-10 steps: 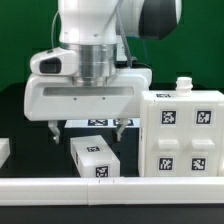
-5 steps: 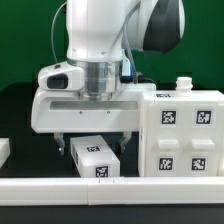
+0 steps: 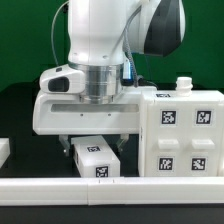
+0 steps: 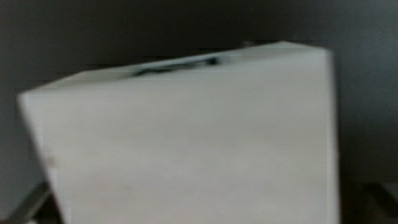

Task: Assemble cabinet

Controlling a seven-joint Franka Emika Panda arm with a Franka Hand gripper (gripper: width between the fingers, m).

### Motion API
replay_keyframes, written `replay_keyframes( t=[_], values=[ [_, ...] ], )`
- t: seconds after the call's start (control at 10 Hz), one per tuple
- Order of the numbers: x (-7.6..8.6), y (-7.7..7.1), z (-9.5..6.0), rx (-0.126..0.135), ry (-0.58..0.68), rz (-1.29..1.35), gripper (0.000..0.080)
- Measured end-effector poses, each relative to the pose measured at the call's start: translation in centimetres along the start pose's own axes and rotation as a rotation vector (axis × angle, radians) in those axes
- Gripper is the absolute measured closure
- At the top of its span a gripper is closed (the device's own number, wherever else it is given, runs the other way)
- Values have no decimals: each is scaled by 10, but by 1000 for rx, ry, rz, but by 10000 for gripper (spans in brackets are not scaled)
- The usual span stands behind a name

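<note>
**Claw spread over a loose block, cabinet standing beside it**

The claw (image 3: 92, 147) hangs low over the black counter (image 3: 20, 120) with its jaws spread wide, one dark finger on each side of a small white block (image 3: 97, 158). It straddles the block rather than pinching it. A sliver of gap shows at the finger on the exterior view's left, but whether the other finger touches cannot be told. In the wrist view the block (image 4: 187, 140) fills nearly the whole picture as a pale, blurred face with a dark printed tag along one edge, so the camera sits very close above it.

Just beside the block, on the exterior view's right, stands the cabinet (image 3: 188, 135). It is a large upright white box with four black-and-white square tags on its front and a small knob (image 3: 182, 84) on top. A long white rail (image 3: 60, 186) runs along the front, and a white piece (image 3: 3, 150) peeks in at the exterior view's left edge.

The task looks far from finished. The block lies loose on the counter, not yet gripped. Closing on it, lifting it and fitting it to the cabinet all appear to remain.
</note>
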State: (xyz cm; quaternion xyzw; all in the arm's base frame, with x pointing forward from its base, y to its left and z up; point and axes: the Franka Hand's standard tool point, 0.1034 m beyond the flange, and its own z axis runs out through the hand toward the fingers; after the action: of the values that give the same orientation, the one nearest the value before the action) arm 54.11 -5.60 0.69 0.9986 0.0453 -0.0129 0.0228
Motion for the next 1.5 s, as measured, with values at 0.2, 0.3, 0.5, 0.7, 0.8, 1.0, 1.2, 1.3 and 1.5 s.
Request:
replay_keyframes(
  t=[0.2, 0.3, 0.5, 0.7, 0.8, 1.0, 1.2, 1.3, 1.5],
  values=[
    [0, 2, 0, -1, 1, 2, 238],
    [-4, 11, -6, -4, 4, -22, 238],
    [-24, 22, -26, 5, 8, -2, 238],
    [-28, 13, -62, 48, 18, 25, 238],
    [-22, 5, -82, 52, 30, 31, 238],
    [-10, -14, -121, 56, 11, 24, 238],
    [-5, -13, -119, 42, 10, 10, 238],
    [-5, -13, -119, 42, 9, 10, 238],
    [-1, -13, -119, 3, 11, -37, 238]
  ],
)
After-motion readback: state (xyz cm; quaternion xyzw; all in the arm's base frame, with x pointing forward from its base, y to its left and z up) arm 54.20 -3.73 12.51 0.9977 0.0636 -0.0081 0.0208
